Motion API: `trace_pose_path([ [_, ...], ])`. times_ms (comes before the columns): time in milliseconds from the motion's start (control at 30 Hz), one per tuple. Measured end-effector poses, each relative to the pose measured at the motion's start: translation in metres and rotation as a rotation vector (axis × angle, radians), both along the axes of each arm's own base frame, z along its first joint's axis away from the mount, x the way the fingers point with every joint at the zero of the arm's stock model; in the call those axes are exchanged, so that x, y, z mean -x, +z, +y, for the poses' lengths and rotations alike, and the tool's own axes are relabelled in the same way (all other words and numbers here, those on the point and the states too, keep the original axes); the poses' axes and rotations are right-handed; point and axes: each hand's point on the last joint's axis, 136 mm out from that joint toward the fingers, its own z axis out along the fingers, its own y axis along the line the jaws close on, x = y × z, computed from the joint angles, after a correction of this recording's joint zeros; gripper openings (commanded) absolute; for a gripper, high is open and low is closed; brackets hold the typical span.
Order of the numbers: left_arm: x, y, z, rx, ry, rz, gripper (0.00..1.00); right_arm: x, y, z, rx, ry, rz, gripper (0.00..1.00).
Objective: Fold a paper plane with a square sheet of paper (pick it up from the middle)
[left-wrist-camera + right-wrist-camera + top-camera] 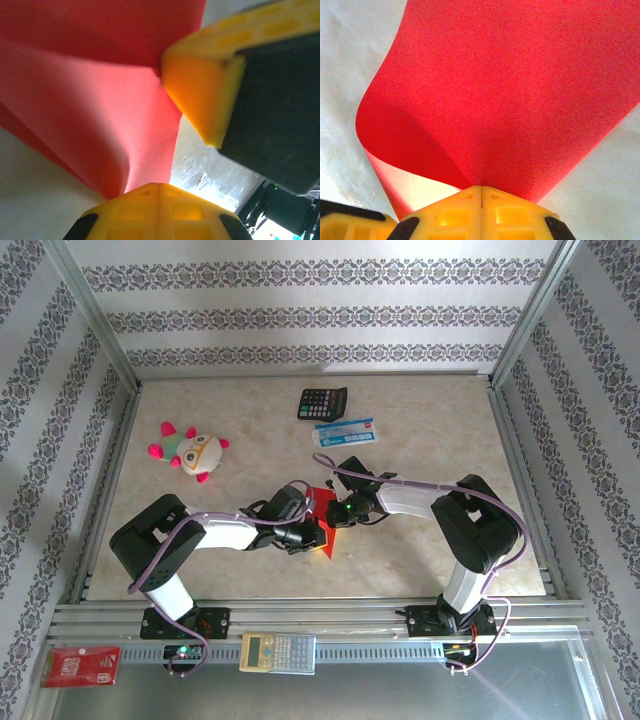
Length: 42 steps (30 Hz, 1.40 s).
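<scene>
At the centre of the frame, your left tool (305, 533) is pinching the square sheet of paper (324, 543) with jaws closed tight, while just right of it your right tool (335, 512) is clamping the same curling sheet over the tabletop (420, 455).

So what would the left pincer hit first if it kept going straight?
The left pincer is shut on the red paper; past that, probably the right pincer close ahead, though depth is unclear.

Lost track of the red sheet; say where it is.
In the top view, the square sheet of paper is mid-table, gripped by the left hand and right hand, nearer than the black calculator.
</scene>
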Motion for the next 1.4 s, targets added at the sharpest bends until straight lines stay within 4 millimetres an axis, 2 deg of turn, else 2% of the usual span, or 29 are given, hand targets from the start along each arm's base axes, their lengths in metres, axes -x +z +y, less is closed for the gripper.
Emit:
trace_pose_path([
  [167, -0.013, 0.000, 0.008, 0.000, 0.036, -0.006, 0.05, 0.000, 0.000, 0.000, 0.000, 0.000, 0.000, 0.00],
  [300, -0.012, -0.009, 0.008, -0.010, 0.032, 0.008, 0.04, 0.000, 0.000, 0.000, 0.000, 0.000, 0.000, 0.00],
  [500, -0.012, -0.009, 0.008, -0.006, 0.030, 0.006, 0.05, 0.000, 0.000, 0.000, 0.000, 0.000, 0.000, 0.00],
  [700, -0.015, -0.001, 0.008, 0.003, 0.033, -0.005, 0.06, 0.000, 0.000, -0.001, -0.006, -0.002, 0.006, 0.00],
  [867, -0.025, 0.006, 0.007, 0.010, 0.039, -0.031, 0.05, 0.000, 0.000, -0.001, -0.007, -0.002, 0.007, 0.00],
  [1133, -0.023, -0.008, 0.011, -0.027, 0.036, -0.014, 0.03, 0.000, 0.000, 0.000, -0.008, -0.001, 0.008, 0.00],
  [1400, -0.023, -0.010, 0.012, -0.033, 0.020, -0.026, 0.00, 0.000, 0.001, 0.000, -0.007, -0.001, 0.010, 0.00],
])
